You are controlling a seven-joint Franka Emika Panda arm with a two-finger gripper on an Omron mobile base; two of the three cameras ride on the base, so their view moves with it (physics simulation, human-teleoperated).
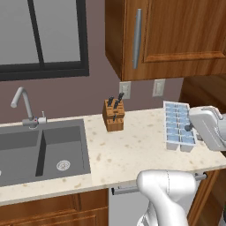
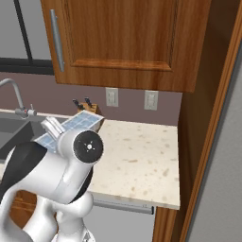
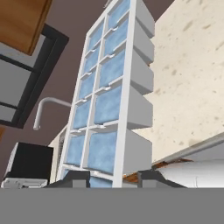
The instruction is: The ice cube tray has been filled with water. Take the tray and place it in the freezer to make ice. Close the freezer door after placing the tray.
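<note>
Now the claw is closed on one end of the ice cube tray. The tray is lifted above the counter, to the right of the knife block.

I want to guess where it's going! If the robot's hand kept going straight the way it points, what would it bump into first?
Probably the wall behind the counter. The hand is shut on the tray and points along it, toward the dark wall near the faucet. How far off that is, I can't tell.
</note>
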